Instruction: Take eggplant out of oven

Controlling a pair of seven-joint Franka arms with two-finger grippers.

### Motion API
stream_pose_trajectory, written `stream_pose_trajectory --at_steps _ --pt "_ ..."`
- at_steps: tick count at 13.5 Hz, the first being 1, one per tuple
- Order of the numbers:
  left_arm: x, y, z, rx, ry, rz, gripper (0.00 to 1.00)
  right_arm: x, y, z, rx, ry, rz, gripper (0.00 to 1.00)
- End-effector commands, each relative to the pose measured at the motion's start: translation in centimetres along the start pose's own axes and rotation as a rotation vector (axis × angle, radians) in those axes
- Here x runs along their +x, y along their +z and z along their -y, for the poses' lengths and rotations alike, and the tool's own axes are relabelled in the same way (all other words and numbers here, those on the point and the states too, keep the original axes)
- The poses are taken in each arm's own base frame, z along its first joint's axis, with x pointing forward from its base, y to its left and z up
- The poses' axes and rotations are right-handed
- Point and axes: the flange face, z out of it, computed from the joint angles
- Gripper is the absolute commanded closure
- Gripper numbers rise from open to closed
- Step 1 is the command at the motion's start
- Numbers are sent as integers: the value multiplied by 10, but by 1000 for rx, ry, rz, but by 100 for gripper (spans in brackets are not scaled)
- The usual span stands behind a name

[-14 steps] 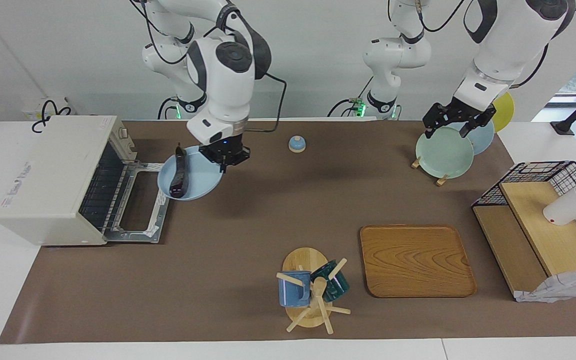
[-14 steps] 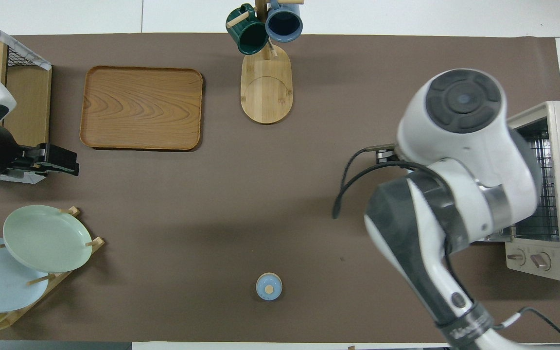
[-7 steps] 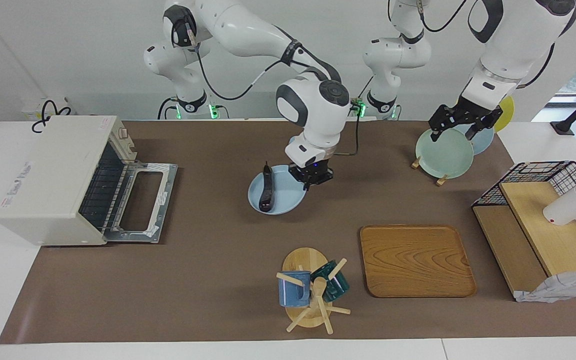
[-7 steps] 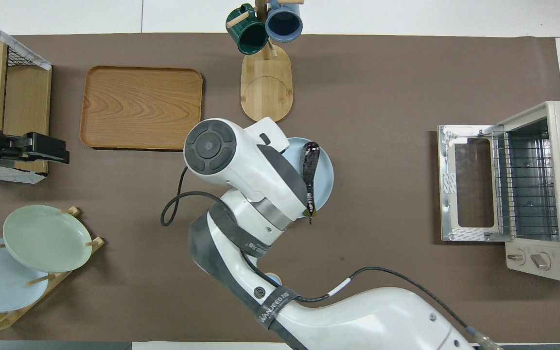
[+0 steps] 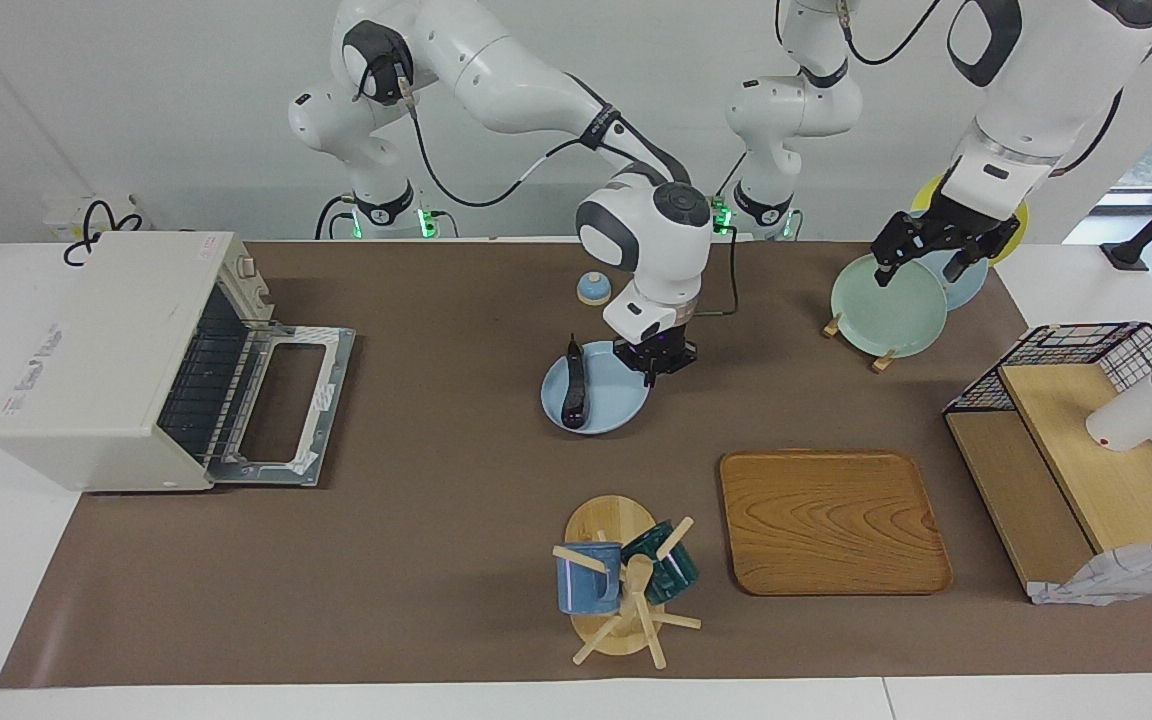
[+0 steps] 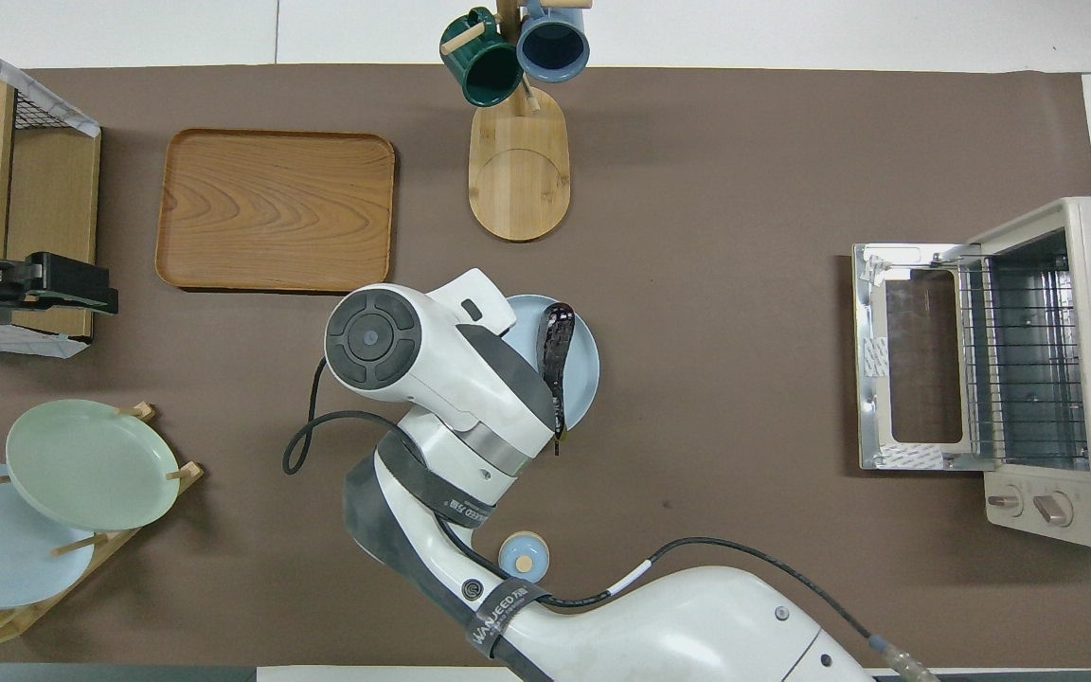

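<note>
The eggplant [image 5: 573, 388] lies lengthwise on a pale blue plate [image 5: 608, 408], its stem end pointing toward the robots. The plate sits low over, or already on, the brown surface [image 5: 436, 520] about midway along its length; whether it touches cannot be told. The right pincer [image 5: 652, 362] is closed on the plate's rim at the edge toward the left arm's end, and in the overhead view the arm's wrist covers that grip and part of the plate.

The oven [image 5: 101, 355] stands at the right arm's end of the surface, well apart from the plate, its door [image 5: 283, 402] folded down flat and the wire rack [image 6: 1028, 365] bare. So the removal itself looks done, and the step in hand is judged to be setting the plate down. The next move calls for lowering the plate level so the eggplant does not roll, letting go of the rim, and lifting clear.

The left pincer [image 5: 939, 243] waits high up near the wooden shelf unit, fingers spread wide and holding nothing.
</note>
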Motion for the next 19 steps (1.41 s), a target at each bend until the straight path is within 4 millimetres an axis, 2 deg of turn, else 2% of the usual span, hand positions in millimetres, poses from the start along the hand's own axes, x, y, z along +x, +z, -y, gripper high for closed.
stream_pose_trajectory --at_steps 1,2,3,5,6,7,8,9,10,11,12,13,15,16,17,18,19 --pt "-1 1 0 18 11 -16 0 -2 -13 -9 28 5 -2 80" --pt "-1 1 -3 18 17 -19 0 1 -25 -4 47 4 -17 65" --pt "-1 1 -5 18 19 -19 0 6 -37 -2 43 2 -28 65" --pt "0 2 -9 18 25 -22 0 23 -50 -20 -6 10 -12 66" --pt "1 5 -15 17 31 -23 0 39 -70 -46 -21 29 -8 73" --pt "2 9 -27 15 47 -21 0 55 -75 -80 -61 41 20 79" --pt "4 13 -37 9 62 -23 0 71 -78 -122 -87 18 46 94" --pt "5 21 -49 5 80 -11 0 80 -78 -166 -106 -1 70 100" --pt "3 29 -72 -4 100 -12 0 86 -70 -209 -123 32 93 100" --pt "3 46 -100 -13 77 -10 0 92 -52 -250 -153 80 125 100" --pt "0 56 -130 -22 60 -22 0 99 -45 -282 -186 102 141 100" --pt "0 73 -158 -23 65 -12 0 96 -40 -296 -233 81 146 100" --pt "-3 113 -218 -36 95 -4 0 80 -17 -338 -325 62 151 100" --pt "-7 136 -249 -46 90 -5 0 78 -8 -355 -343 60 155 100" --pt "-11 159 -277 -55 91 -14 0 86 -4 -382 -336 66 158 100" --pt "-20 181 -295 -63 94 -23 0 96 -1 -408 -316 53 154 100" --pt "-30 196 -307 -69 113 -26 0 93 13 -420 -300 29 153 100"
